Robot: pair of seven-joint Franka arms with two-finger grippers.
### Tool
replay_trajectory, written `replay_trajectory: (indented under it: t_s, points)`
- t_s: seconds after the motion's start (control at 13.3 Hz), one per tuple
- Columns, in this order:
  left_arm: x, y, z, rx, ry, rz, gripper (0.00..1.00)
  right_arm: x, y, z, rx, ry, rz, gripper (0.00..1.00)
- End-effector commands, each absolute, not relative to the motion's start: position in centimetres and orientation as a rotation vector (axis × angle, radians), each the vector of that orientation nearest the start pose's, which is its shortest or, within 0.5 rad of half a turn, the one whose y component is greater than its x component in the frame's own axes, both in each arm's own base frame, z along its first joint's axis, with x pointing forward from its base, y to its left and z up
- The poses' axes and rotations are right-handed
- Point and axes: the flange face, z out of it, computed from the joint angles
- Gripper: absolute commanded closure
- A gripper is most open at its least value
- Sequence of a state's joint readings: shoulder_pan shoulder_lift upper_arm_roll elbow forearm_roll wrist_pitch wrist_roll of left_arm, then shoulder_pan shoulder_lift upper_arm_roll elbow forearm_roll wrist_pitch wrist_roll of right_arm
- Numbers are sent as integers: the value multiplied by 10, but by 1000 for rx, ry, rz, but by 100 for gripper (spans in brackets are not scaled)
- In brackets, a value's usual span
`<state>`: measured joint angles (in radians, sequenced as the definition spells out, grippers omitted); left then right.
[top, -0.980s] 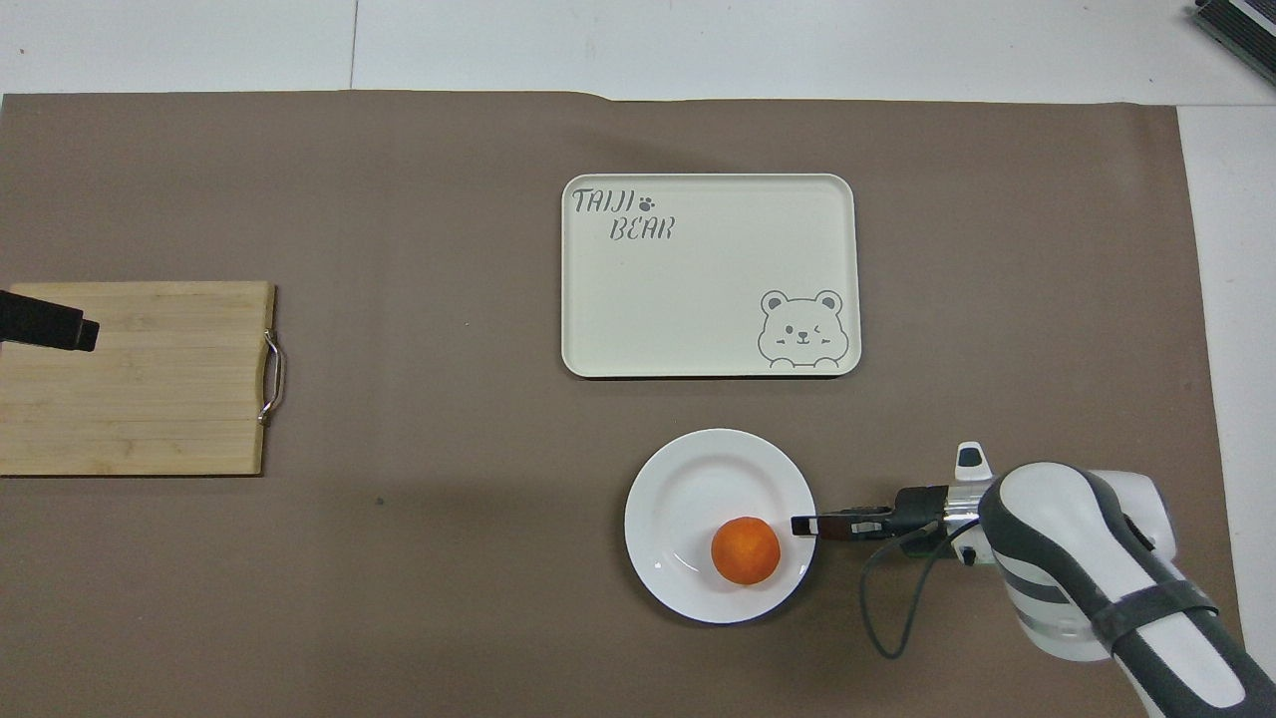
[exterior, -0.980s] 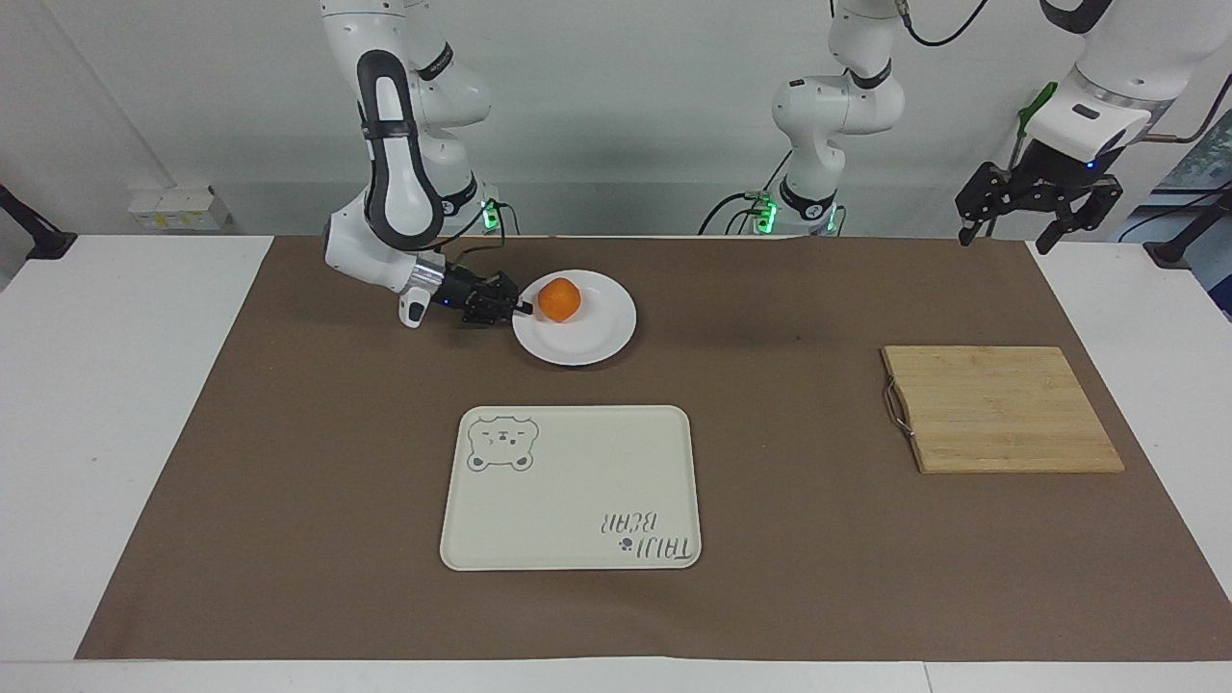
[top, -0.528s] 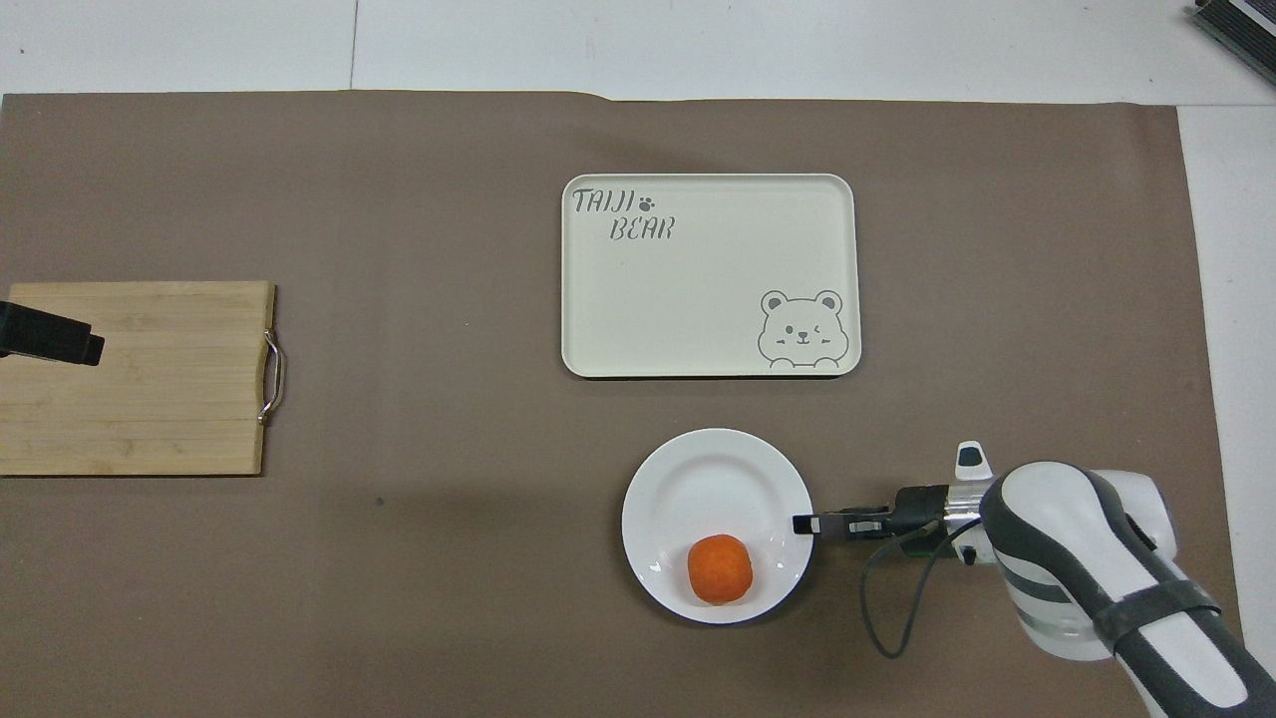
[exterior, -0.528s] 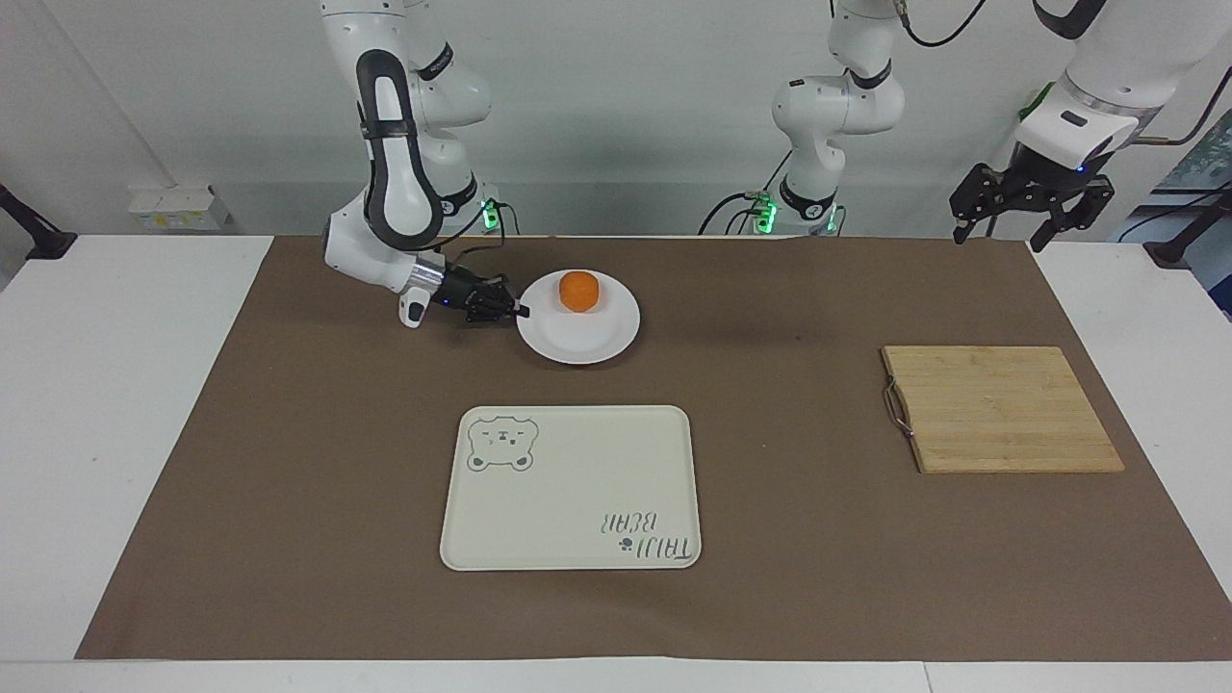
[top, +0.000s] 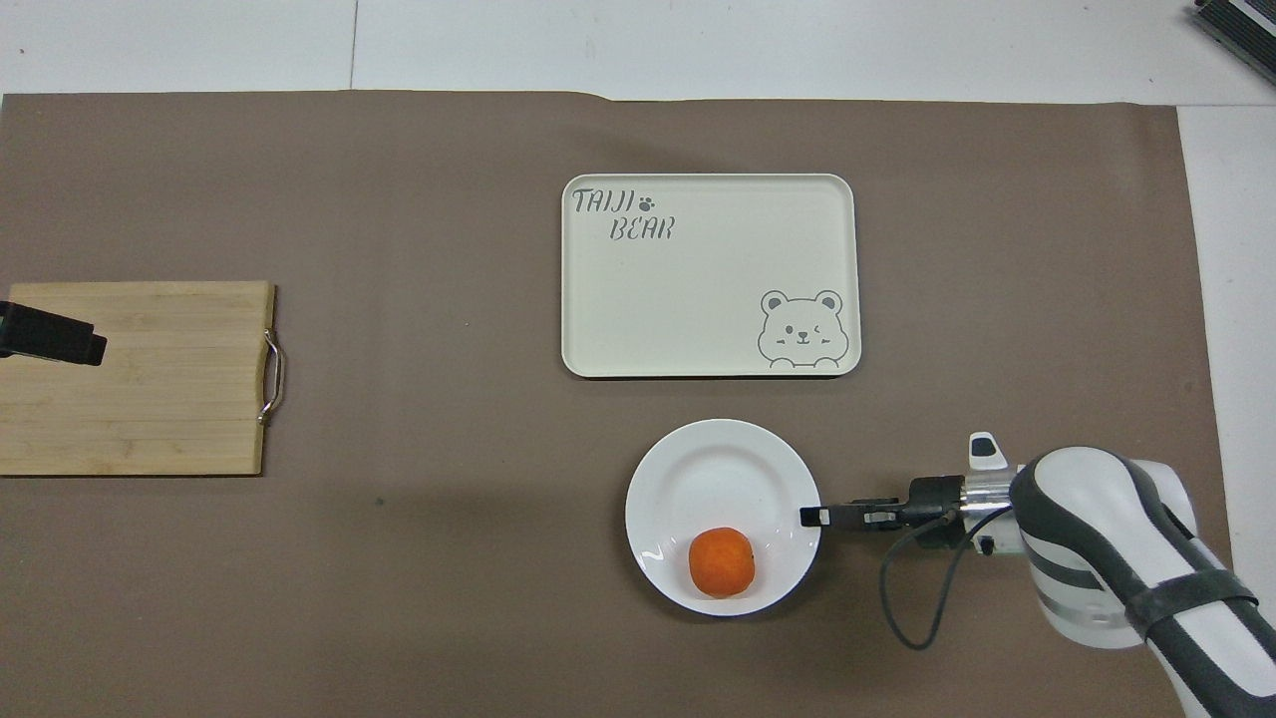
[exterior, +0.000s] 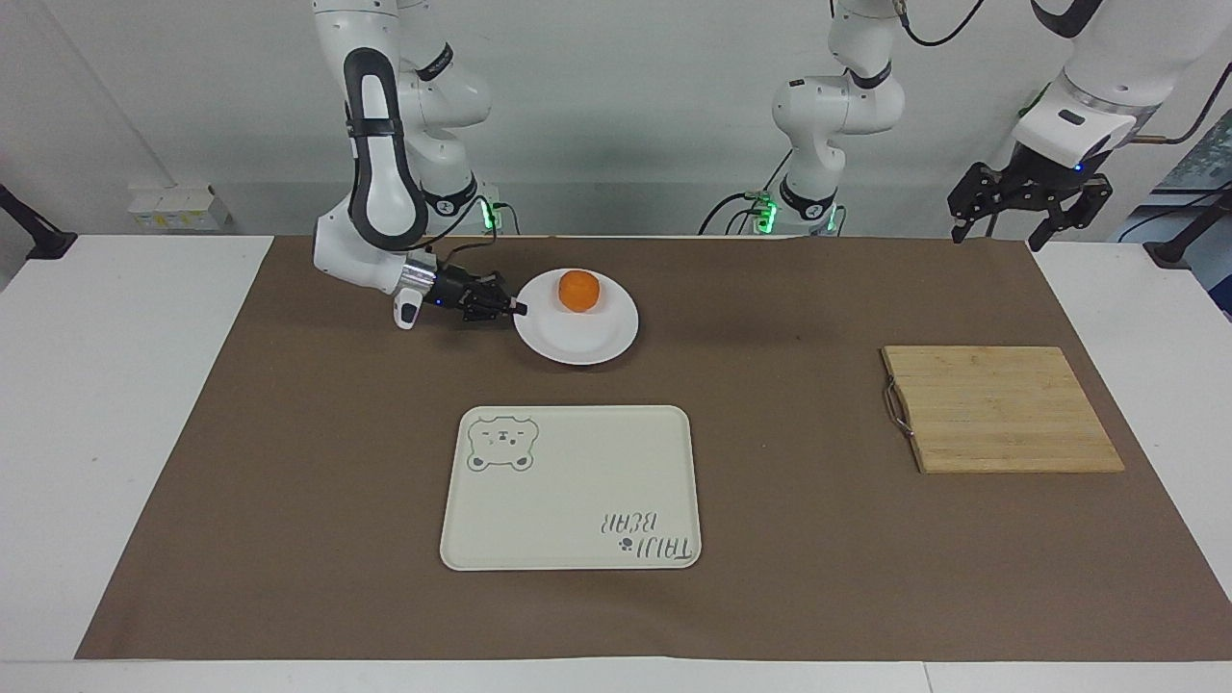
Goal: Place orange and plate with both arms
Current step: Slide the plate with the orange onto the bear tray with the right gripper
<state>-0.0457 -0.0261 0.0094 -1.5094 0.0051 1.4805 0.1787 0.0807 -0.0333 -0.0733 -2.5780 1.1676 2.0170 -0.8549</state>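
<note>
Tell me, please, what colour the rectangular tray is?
The tray is cream with a grey bear drawing and lettering, clearest in the overhead view.

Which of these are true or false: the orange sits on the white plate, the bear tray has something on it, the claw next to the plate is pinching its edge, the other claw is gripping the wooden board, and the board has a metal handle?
1. The orange sits on the plate. True.
2. The bear tray carries something. False: nothing lies on it.
3. The right gripper is shut on the plate's rim. True.
4. The left gripper grips the wooden board. False: it hangs open in the air, holding nothing.
5. The board has a metal handle. True.
</note>
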Motion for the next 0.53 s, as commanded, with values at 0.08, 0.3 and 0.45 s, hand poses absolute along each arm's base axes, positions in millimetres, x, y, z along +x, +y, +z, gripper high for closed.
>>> replay_trajectory:
  t_s: [0.08,0.3,0.45]
  points:
    - [529,-20,661,-3101,319,2,0,428,54,283,-2082,12,58,100]
    - [529,-20,661,-3101,317,2,0,441,55,305,-2062,40,83,100]
    - [529,-21,661,-3101,319,2,0,448,55,323,-2062,50,103,100]
